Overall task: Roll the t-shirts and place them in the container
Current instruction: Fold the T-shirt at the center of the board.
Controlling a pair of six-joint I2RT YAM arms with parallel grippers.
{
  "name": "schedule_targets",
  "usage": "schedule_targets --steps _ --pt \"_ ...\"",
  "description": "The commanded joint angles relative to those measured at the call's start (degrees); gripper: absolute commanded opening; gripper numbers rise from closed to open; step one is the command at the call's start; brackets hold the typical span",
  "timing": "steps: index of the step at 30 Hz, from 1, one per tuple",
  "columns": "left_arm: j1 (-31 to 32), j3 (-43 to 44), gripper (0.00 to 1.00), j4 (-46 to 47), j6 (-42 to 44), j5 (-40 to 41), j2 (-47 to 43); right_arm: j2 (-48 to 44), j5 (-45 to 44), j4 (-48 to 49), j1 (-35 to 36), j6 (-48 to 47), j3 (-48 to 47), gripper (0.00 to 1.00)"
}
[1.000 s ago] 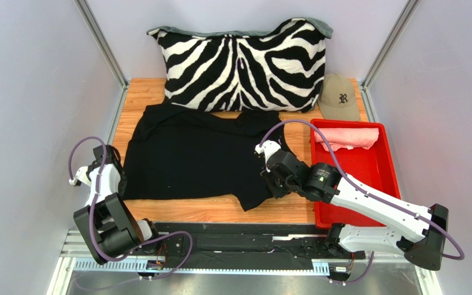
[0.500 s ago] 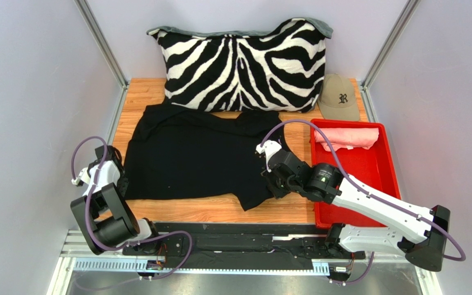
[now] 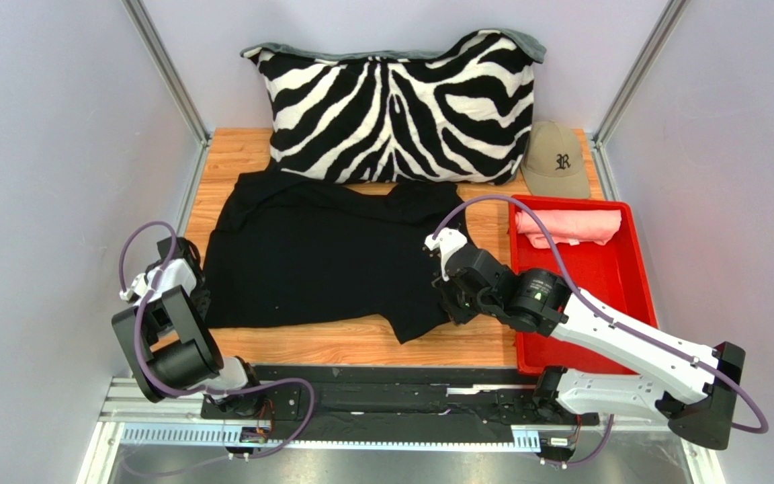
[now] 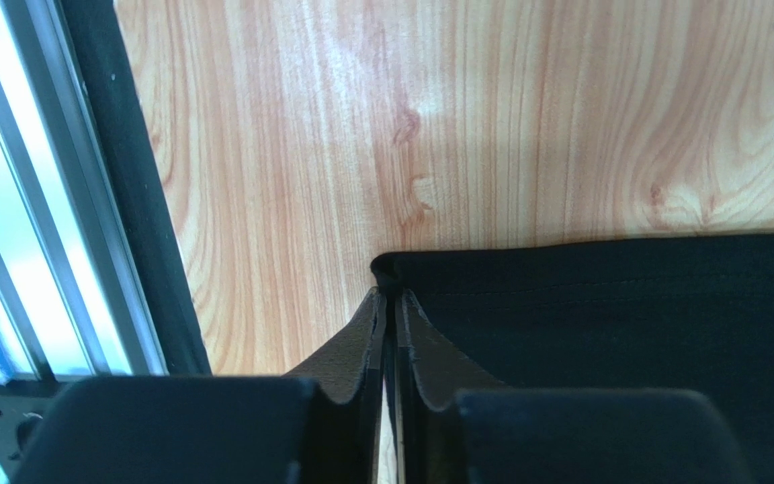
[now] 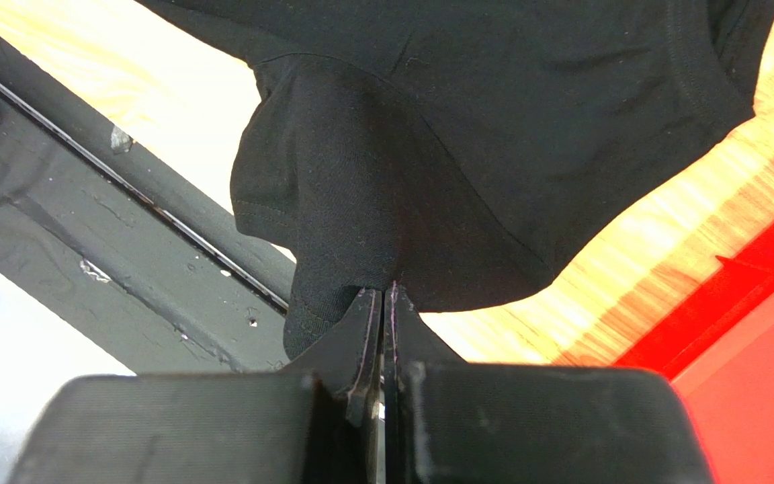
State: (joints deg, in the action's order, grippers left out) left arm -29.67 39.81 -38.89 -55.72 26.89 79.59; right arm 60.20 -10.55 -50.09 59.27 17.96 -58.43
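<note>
Left claw (image 4: 389,308) pinched a corner of the black t-shirt (image 3: 310,262) by the left edge of the table (image 3: 361,343); right claw (image 5: 383,297) pinched its sleeve near the front edge, likely to pull it flat for rolling.

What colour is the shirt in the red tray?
Salmon pink. The t-shirt lies at the red tray's far end; the top external view shows it best.

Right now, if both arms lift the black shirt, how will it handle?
Likely floppy: the black shirt lies flat and its sleeve bunches where the right gripper pinches it. Probably thin and light: a corner fits in the nearly shut left gripper. Held at two points, the middle would likely sag.
</note>
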Motion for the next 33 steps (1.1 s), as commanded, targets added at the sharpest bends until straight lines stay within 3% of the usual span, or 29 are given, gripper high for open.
schedule_targets --steps 1,20,27,33 --pt "-0.5 1.7 0.00 0.8 0.6 0.5 -0.3 -2.0 -1.1 0.2 -0.7 0.2 -1.1 0.00" --pt "-0.5 6.9 0.00 -9.9 9.7 9.9 -21.4 -13.1 2.1 -7.3 -0.8 13.4 4.8 0.00" --pt "-0.6 7.2 0.00 -9.9 13.7 9.8 -29.8 -20.9 1.3 -11.4 -0.6 16.7 2.0 0.00" --pt "0.8 7.1 0.00 -6.5 13.9 6.8 -27.2 -13.4 1.1 -7.1 -0.8 14.6 2.5 0.00"
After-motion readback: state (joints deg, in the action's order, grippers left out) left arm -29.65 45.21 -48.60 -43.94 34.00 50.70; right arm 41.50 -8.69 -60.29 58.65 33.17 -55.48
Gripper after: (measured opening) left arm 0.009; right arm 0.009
